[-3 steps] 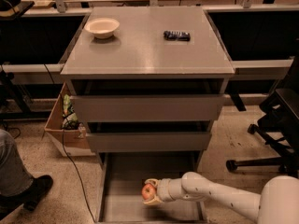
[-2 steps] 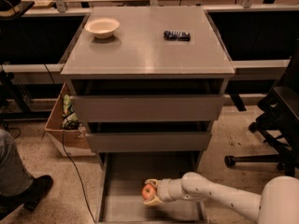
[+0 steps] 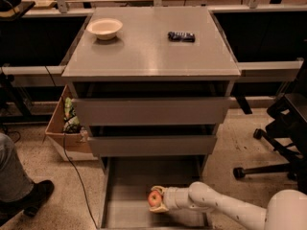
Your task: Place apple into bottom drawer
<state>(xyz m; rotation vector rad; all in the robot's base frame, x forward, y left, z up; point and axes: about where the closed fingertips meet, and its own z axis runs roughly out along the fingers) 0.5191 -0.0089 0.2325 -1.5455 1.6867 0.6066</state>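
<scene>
Camera view: a white robot arm reaches in from the lower right. Its pincer (image 3: 159, 201) is clenched around the apple (image 3: 153, 198), holding it low inside the open bottom drawer (image 3: 127, 181), whose grey floor spreads under and behind the pincer. Whether the apple touches that floor is unclear. Well above the pincer, the bench (image 3: 148, 56) carries a white bowl (image 3: 104, 28) and a dark packet (image 3: 181, 36). The apple looks light, firm, smooth and likely to roll, and it could bruise. A hold across its widest middle seems safest.

gripper (image 3: 157, 201) holding apple (image 3: 154, 197) in bottom drawer (image 3: 128, 188), bare floor around, upper drawers (image 3: 151, 110) behind
</scene>
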